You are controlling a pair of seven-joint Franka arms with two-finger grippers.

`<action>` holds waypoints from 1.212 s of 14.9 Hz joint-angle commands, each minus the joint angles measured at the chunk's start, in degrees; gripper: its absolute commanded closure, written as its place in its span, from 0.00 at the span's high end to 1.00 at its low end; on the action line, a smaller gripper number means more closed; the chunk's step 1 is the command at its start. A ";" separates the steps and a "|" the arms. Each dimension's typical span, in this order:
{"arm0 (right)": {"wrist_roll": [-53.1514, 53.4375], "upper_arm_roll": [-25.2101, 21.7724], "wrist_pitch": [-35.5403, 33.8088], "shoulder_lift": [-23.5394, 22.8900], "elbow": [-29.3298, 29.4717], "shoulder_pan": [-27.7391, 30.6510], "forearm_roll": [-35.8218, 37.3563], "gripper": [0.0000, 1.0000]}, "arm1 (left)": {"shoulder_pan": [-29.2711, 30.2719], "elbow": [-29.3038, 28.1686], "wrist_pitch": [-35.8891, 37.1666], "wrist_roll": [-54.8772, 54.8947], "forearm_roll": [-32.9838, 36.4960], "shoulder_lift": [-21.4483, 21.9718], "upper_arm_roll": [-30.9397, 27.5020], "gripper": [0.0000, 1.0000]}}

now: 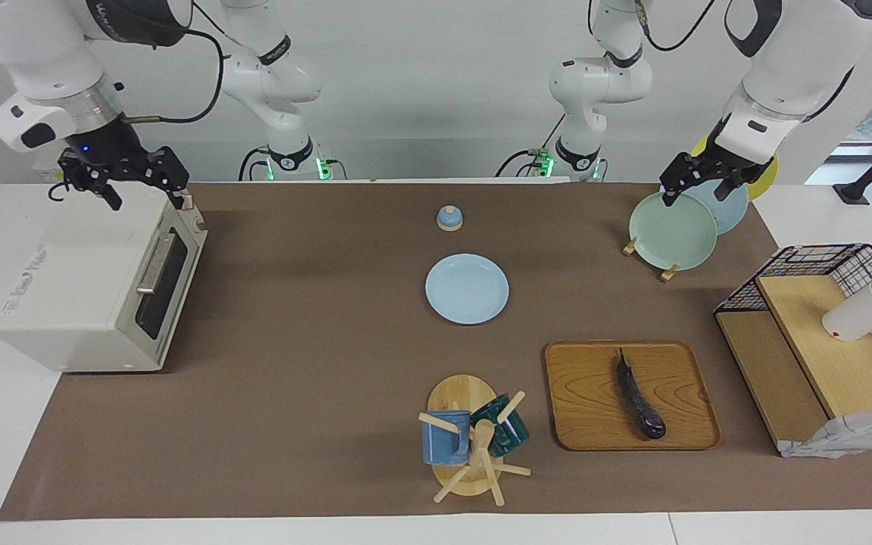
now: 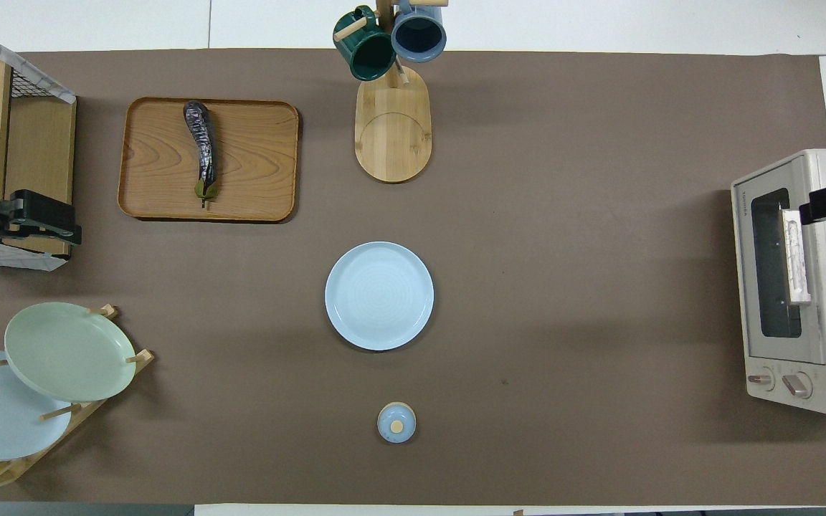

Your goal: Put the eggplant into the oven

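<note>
The dark purple eggplant (image 1: 639, 400) lies crosswise on a wooden tray (image 1: 587, 393), toward the left arm's end of the table; it also shows in the overhead view (image 2: 201, 147). The off-white oven (image 1: 80, 295) stands at the right arm's end with its door shut; in the overhead view the oven (image 2: 822, 315) is at the edge. My right gripper (image 1: 147, 189) is open and empty in the air over the oven's top edge, near the door. My left gripper (image 1: 697, 185) is open and empty above the plate rack, well apart from the eggplant.
A light blue plate (image 1: 466, 288) lies mid-table, with a small blue lid (image 1: 449, 218) nearer the robots. A mug tree (image 1: 474, 443) with two mugs stands beside the tray. A plate rack (image 1: 672, 231) and a wire-mesh wooden shelf (image 1: 822, 341) stand at the left arm's end.
</note>
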State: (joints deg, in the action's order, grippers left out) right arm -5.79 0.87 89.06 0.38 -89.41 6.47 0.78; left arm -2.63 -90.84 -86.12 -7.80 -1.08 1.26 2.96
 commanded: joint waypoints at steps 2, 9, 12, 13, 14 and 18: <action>0.34 0.27 0.68 0.06 -0.24 0.47 -1.04 1.00 | -0.44 -2.42 -2.74 -0.55 -0.85 1.03 -0.23 1.00; -1.32 0.19 0.67 0.67 -1.82 0.56 -0.95 1.00 | -0.36 -2.50 -11.16 -0.55 -3.14 -5.98 -0.23 1.00; -1.94 0.10 2.86 2.51 -6.28 1.08 -0.51 0.41 | -0.80 -2.50 -16.43 -0.46 -3.14 -11.00 -0.06 1.00; -2.99 -0.25 5.40 4.00 -9.70 1.26 -0.51 0.16 | -0.88 -2.50 -17.23 -0.29 -3.14 -12.32 -0.06 1.00; -4.22 -0.43 8.73 5.49 -13.30 1.26 -0.60 0.00 | -2.45 -2.42 -18.63 -0.11 -3.05 -13.90 -0.06 1.00; -1.18 -0.96 9.99 6.65 -16.50 3.19 1.58 0.00 | -3.26 -3.20 -25.66 0.15 -3.05 -18.30 -0.06 1.00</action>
State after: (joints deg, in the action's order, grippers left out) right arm -8.01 -0.36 97.57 4.35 -102.50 7.60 1.23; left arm -5.36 -93.53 -108.87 -7.80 -3.48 -15.85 3.53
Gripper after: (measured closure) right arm 0.718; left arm 0.000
